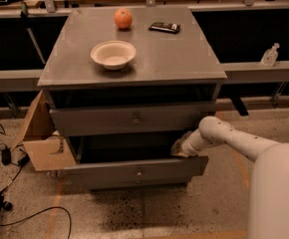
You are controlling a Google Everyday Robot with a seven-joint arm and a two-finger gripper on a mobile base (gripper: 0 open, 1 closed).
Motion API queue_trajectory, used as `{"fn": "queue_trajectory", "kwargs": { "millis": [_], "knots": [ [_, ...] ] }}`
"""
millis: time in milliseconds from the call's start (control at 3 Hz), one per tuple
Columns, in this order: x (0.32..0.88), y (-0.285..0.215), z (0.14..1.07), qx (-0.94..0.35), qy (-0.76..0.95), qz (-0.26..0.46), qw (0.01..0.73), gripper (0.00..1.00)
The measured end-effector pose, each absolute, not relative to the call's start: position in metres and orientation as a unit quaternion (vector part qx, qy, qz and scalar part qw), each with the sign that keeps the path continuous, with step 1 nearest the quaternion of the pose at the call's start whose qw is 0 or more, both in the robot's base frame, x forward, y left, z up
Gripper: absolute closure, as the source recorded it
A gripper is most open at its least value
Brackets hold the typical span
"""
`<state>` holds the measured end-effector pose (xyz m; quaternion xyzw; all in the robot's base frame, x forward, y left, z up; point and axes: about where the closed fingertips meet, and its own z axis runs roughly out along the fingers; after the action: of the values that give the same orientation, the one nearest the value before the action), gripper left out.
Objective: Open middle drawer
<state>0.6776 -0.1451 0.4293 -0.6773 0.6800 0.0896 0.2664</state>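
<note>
The grey cabinet shows two drawer fronts. The lower one is the middle drawer, dark grey with a small round knob. It stands pulled out, with its dark inside showing above the front. My gripper is at the drawer's right end, just above the front's top edge and inside the opening, on my white arm that reaches in from the right. The top drawer is also pulled out a little. The bottom drawer is hidden under the middle one.
On the cabinet top are a white bowl, an orange fruit and a flat black object. An open cardboard box leans at the cabinet's left. Cables lie on the floor at left. A small bottle stands on the right ledge.
</note>
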Motion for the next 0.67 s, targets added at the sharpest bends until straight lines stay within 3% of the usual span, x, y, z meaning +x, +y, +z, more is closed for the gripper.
{"fn": "queue_trajectory", "kwargs": {
  "millis": [667],
  "knots": [
    [0.6644,-0.1399,0.4175,-0.679,0.68,0.111,0.253,1.0]
  ]
}}
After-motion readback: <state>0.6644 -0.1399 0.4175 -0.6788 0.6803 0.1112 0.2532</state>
